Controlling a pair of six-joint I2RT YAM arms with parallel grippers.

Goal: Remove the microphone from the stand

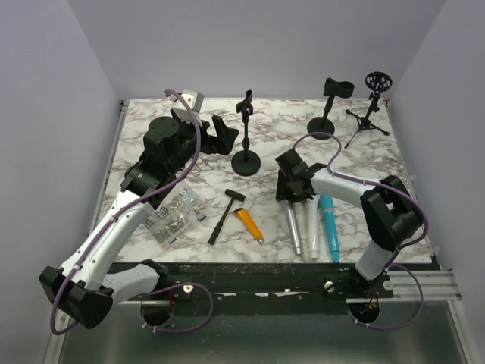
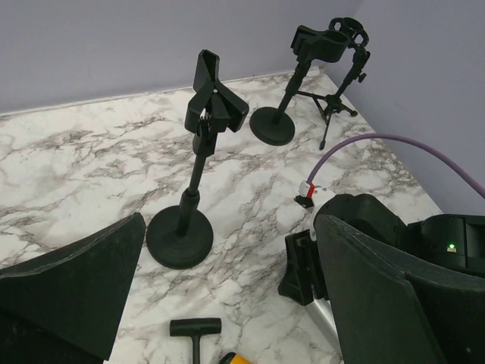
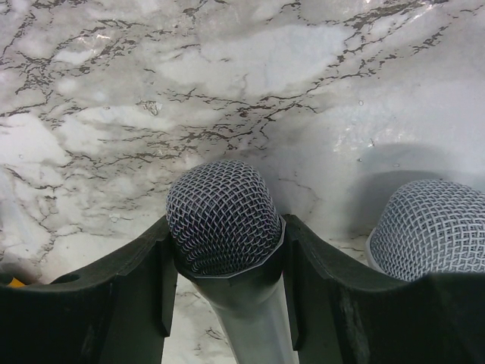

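A black mic stand [image 1: 246, 144] with a round base and an empty clip stands mid-table; it also shows in the left wrist view [image 2: 198, 174]. My left gripper [image 1: 217, 133] is open and empty just left of it, and the stand sits ahead of its spread fingers [image 2: 91, 280]. A grey microphone [image 1: 292, 226] lies on the table. My right gripper [image 1: 292, 189] is shut on it just behind the mesh head [image 3: 220, 220], with both fingers [image 3: 136, 280] pressed to the collar. A second mesh head [image 3: 432, 231] lies to its right.
A white microphone [image 1: 313, 227] and a teal one [image 1: 330, 224] lie beside the grey one. A second round-base stand [image 1: 326, 114] and a tripod stand [image 1: 369, 114] stand at the back right. A black hammer [image 1: 226, 214], an orange-handled tool [image 1: 248, 223] and a bag of hardware [image 1: 174, 214] lie near the front.
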